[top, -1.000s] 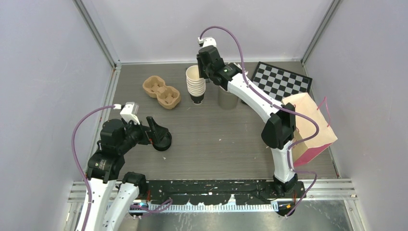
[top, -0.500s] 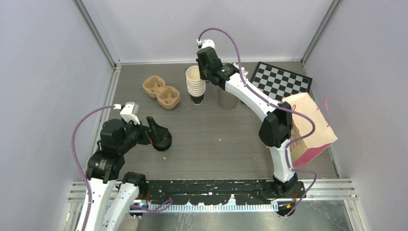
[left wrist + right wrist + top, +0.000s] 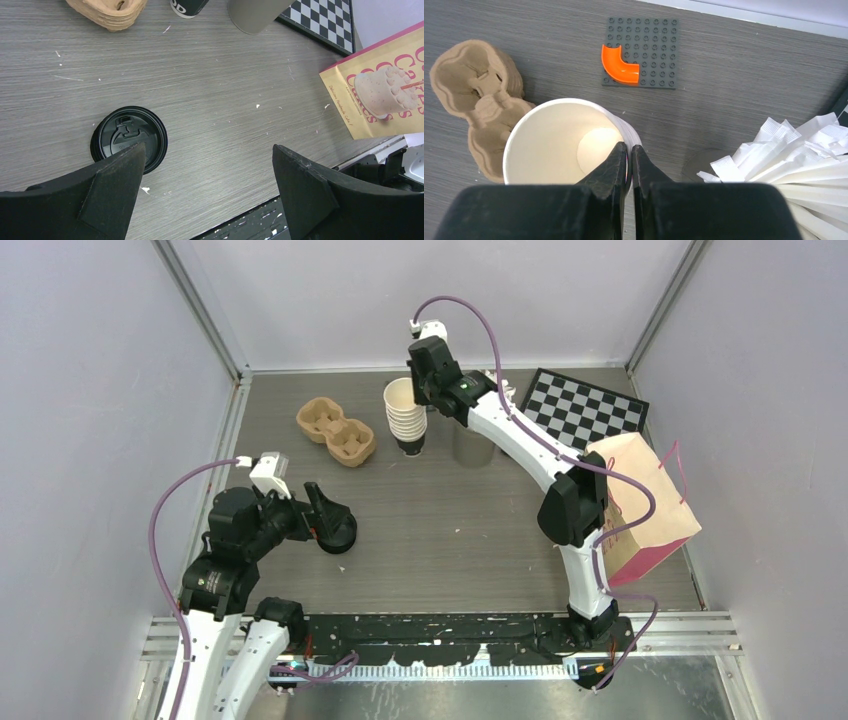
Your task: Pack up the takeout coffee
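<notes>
Cups for the coffee stand one inside the other at the back of the table. They have no lids on. The table is grey with thin lines like wood and small white specks. Pale purple walls stand on three sides.

Left of the cups lies a brown cup tray. Right of them stands a grey tin full of white napkins. Past the tin lies a black and white checkerboard. A paper bag with a pink side stands at the right edge. Behind the cups lies a grey brick plate with an orange bend on it.

The right pincer is at the top cup. One finger is inside the cup and one is outside. The two fingers are almost together and pinch the cup's wall at the rim on its right side. The top cup sits a bit higher than the others.

The left pincer is spread wide and holds nothing. It hangs high over the front left part of the table, well apart from the cups. A black lid lies flat on the table right by its left finger, partly under that finger's tip in the wrist view. Nothing lies between the two fingers but bare table.
</notes>
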Controlling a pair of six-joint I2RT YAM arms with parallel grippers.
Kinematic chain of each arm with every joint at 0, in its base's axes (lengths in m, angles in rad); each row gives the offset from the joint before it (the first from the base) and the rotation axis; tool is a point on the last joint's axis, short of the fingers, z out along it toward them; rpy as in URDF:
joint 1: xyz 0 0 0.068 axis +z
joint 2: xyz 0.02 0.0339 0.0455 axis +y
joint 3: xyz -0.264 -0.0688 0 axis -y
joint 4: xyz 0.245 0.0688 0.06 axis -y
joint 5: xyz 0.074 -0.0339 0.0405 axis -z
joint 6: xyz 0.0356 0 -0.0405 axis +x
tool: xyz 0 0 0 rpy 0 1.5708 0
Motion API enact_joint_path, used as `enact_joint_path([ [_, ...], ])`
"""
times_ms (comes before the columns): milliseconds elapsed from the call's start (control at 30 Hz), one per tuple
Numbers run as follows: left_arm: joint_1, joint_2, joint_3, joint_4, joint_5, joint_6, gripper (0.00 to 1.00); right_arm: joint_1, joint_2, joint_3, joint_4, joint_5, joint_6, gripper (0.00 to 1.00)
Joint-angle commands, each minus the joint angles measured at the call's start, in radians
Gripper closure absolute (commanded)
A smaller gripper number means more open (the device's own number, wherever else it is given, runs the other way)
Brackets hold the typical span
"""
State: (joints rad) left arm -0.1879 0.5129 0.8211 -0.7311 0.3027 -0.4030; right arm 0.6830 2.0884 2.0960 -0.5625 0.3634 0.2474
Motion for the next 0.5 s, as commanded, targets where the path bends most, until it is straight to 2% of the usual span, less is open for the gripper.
enact_joint_path([
  [0,0.001,0.007,0.0,0.022,0.004,0.012,0.0,-0.002,-0.053,0.069,0.035,-0.004,0.049,0.89],
  [167,0.001,0.012,-0.001,0.024,0.009,0.011,0.0,-0.013,-0.064,0.075,0.038,-0.022,0.108,0.86],
  [300,0.001,0.009,-0.002,0.025,0.008,0.011,0.0,-0.036,-0.059,0.076,0.029,-0.087,0.164,0.98],
  [467,0.001,0.007,-0.002,0.025,0.01,0.011,0.0,-0.059,-0.069,0.063,0.033,-0.152,0.228,1.0],
])
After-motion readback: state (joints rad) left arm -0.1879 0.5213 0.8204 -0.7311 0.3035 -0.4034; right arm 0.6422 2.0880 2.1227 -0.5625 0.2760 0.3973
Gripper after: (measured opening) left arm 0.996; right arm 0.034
